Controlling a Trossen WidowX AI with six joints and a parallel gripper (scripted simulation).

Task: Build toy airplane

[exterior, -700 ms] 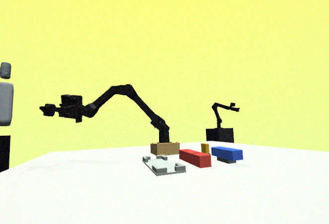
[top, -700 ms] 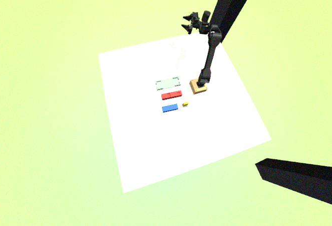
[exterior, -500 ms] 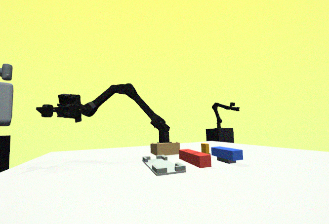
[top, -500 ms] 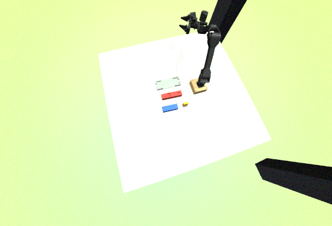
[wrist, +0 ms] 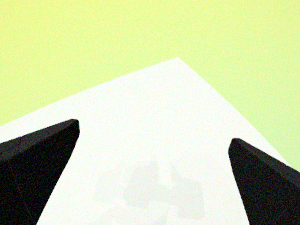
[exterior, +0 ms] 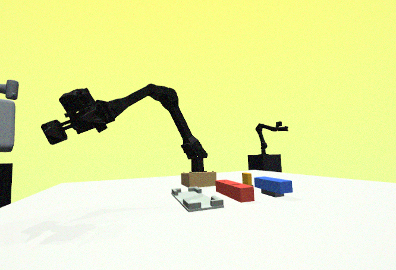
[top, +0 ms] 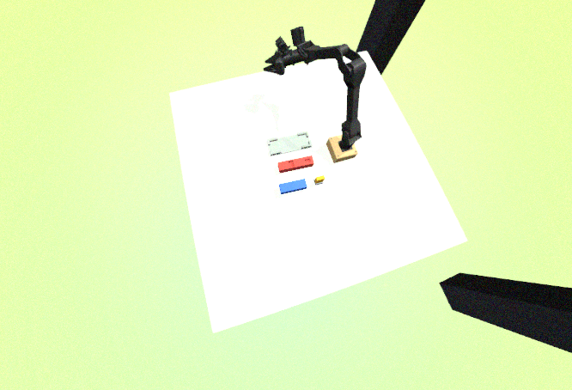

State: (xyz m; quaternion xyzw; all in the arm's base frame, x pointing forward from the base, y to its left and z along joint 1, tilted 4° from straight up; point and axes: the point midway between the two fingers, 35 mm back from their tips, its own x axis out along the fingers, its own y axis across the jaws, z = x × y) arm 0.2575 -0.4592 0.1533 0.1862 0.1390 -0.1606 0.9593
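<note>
The grey jig lies on the table with raised corner blocks and nothing in its cradle. The red fuselage lies beside it on the table, its sockets facing up. The blue wing rests on a small dark support beyond the fuselage. The small yellow tail fin stands near the wing. My gripper is open and empty, high up and well away from the parts, on the jig's side. No part shows in the wrist view.
The arm's wooden base block stands close to the jig and parts. Black beams lie beyond the table edge. Another black arm stands in the background and a grey arm at the left.
</note>
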